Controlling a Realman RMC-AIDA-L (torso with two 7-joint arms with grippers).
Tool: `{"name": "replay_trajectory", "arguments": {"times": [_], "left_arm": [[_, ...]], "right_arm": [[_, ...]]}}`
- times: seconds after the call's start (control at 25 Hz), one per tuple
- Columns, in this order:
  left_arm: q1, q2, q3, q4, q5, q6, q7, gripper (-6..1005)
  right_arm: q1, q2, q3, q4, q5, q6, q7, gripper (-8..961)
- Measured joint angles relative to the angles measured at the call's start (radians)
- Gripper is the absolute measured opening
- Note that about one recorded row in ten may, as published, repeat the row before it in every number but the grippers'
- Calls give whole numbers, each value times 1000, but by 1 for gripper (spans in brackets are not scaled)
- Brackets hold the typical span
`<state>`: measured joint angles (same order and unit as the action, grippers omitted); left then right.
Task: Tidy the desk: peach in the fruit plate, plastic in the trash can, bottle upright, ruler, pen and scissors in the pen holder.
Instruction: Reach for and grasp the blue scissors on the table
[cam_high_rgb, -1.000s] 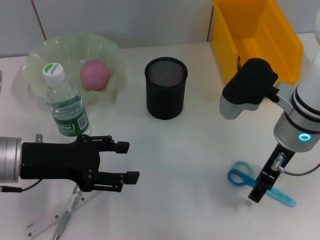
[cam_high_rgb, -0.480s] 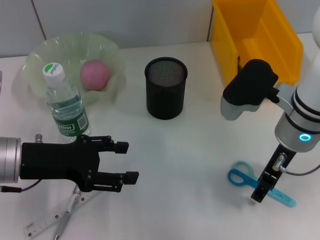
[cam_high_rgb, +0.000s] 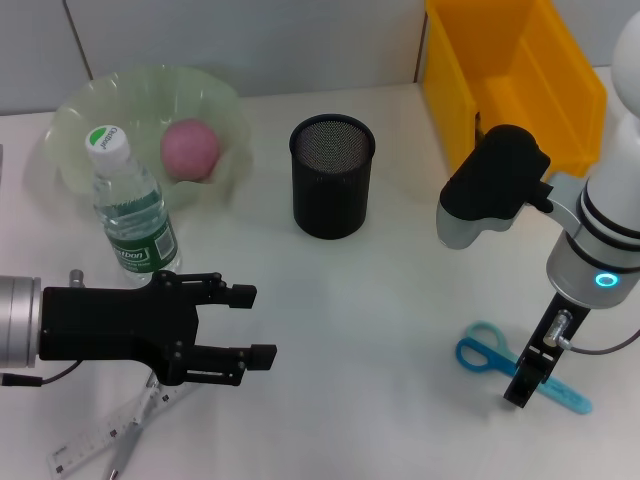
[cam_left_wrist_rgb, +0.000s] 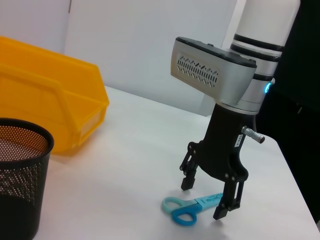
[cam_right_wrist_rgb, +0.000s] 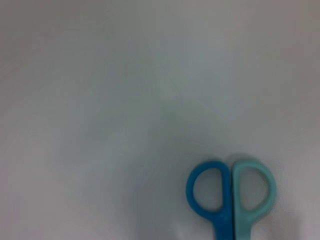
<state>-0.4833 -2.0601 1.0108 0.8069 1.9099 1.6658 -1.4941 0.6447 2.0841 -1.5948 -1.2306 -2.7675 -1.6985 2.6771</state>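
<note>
Blue-and-teal scissors (cam_high_rgb: 487, 350) (cam_left_wrist_rgb: 187, 210) (cam_right_wrist_rgb: 230, 192) lie flat on the white desk at the right front. My right gripper (cam_high_rgb: 521, 388) (cam_left_wrist_rgb: 203, 198) points down over their blades, open, one finger on each side. The left gripper (cam_high_rgb: 258, 323) hovers open at the left front, holding nothing. Under that arm lie a clear ruler (cam_high_rgb: 95, 442) and a pen (cam_high_rgb: 124, 456). The bottle (cam_high_rgb: 131, 213) stands upright. A pink peach (cam_high_rgb: 190, 148) rests in the green fruit plate (cam_high_rgb: 146, 76). The black mesh pen holder (cam_high_rgb: 332, 176) (cam_left_wrist_rgb: 20, 175) stands mid-desk. Plastic is in view.
A yellow bin (cam_high_rgb: 512, 70) (cam_left_wrist_rgb: 50, 92) stands at the back right, behind the right arm. Bare desk lies between the pen holder and the scissors.
The right gripper has shifted slightly sideways over the scissors. The left arm and all the objects stay where they were.
</note>
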Motion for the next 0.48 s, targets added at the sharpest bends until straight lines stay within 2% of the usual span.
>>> {"name": "replay_trajectory", "arguments": {"times": [0.48], "left_arm": [[2, -1, 0, 0, 0, 0, 2, 784]], "right_arm": [[-2, 1, -1, 0, 0, 0, 1, 815]]}}
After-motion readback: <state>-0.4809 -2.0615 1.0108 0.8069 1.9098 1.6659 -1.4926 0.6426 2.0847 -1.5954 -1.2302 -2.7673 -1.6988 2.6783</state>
